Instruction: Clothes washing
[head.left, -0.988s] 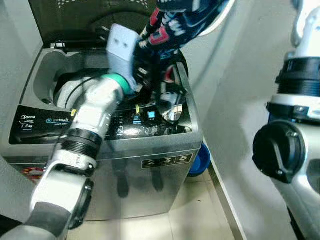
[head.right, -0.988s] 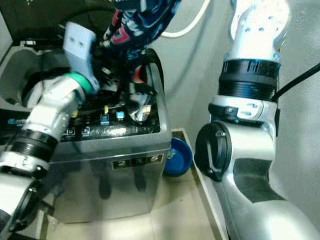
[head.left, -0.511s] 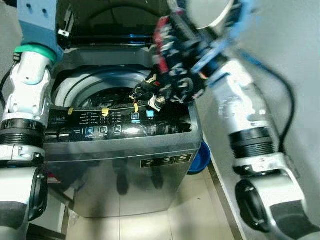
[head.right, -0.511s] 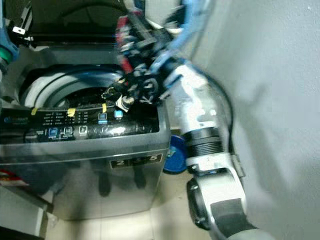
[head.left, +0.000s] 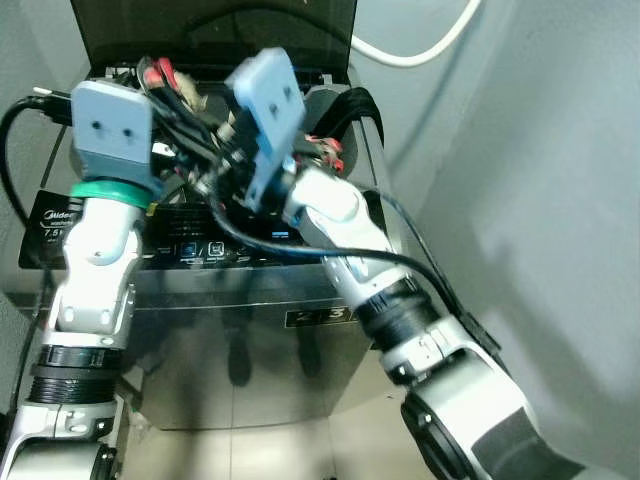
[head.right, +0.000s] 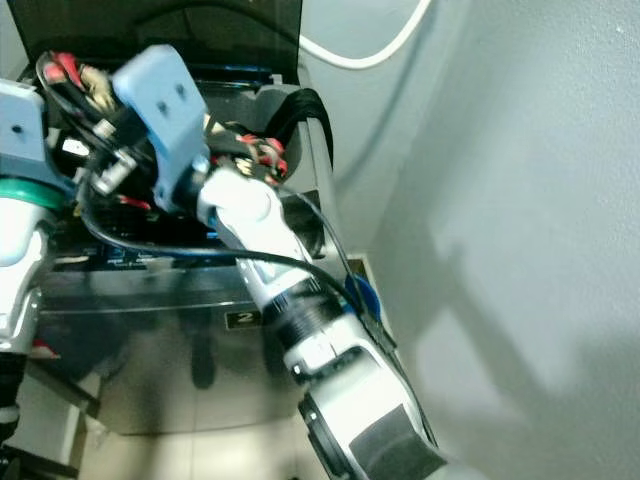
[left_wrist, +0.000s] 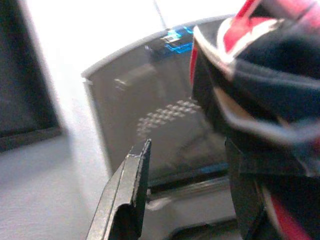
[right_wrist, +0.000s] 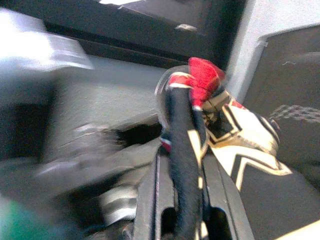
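A garment (right_wrist: 197, 107) in black, red and white sits pinched between the two fingers of the right gripper (right_wrist: 182, 170), which close tightly on a fold of the cloth above the open top of a grey top-loading washing machine (head.left: 260, 330). The right arm (head.left: 345, 235) reaches across from the robot's right, its blue-grey wrist housing tilted over the middle of the machine. The left gripper (left_wrist: 185, 165) hangs beside it over the left part of the opening, its fingers parted, one black finger (left_wrist: 127, 190) standing clear of the cloth while the garment's dark, red-edged folds crowd the other side; whether that gripper has any hold on it cannot be told. The machine's lid (head.left: 215, 30) stands raised at the back, its dark underside facing forward. The black control panel (head.left: 50, 225) runs along the front edge, bearing a white brand mark at its left end. A white hose (head.left: 415, 45) loops across the grey wall (head.left: 530, 170) to the right of the machine.
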